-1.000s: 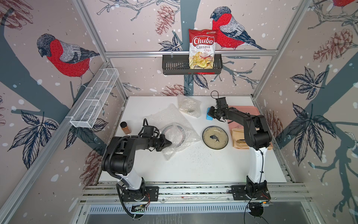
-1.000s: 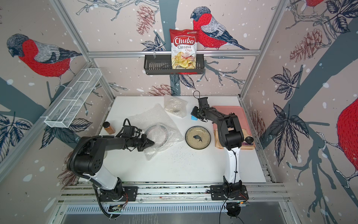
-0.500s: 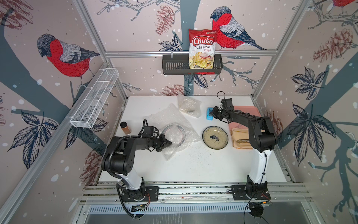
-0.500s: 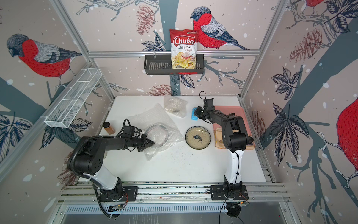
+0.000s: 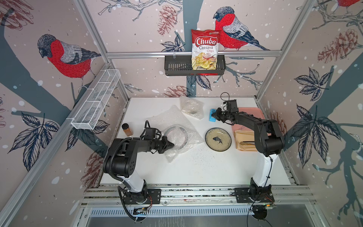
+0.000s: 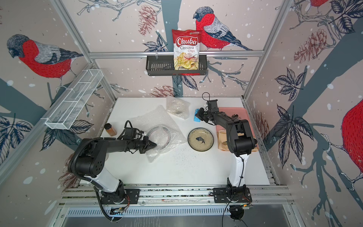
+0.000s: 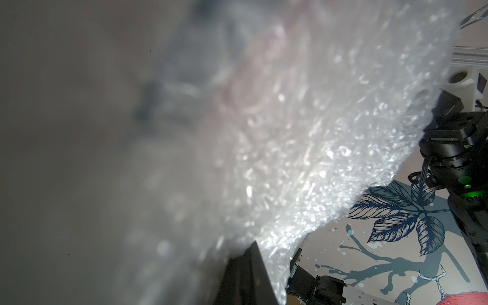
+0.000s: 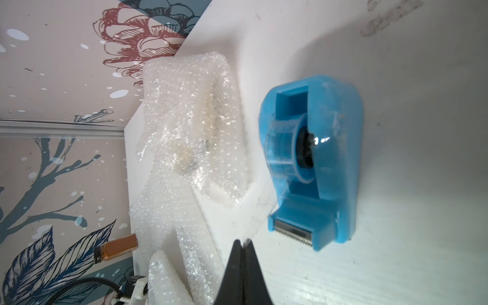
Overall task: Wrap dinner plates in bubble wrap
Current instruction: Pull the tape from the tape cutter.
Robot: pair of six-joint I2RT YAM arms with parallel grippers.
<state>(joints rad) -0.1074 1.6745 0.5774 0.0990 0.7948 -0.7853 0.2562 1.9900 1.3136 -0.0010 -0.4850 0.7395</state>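
Observation:
A sheet of bubble wrap lies over a dark-rimmed dinner plate left of the middle. My left gripper is shut on the bubble wrap's near edge; in the left wrist view the bubble wrap drapes over its fingers. The fish plate sits bare further right. A wrapped bundle rests at the back. My right gripper is shut beside the blue tape dispenser, with a clear tape strip running from the cutter to its tips.
A pink tray and a beige pouch lie under the right arm. A spice jar stands at the left edge. A black wall basket holds a chips bag, and a white wire rack hangs on the left wall.
The right arm's wrist and elbow have swung to the right while its tips stayed by the tape dispenser. The left arm and the bubble wrap have not moved.

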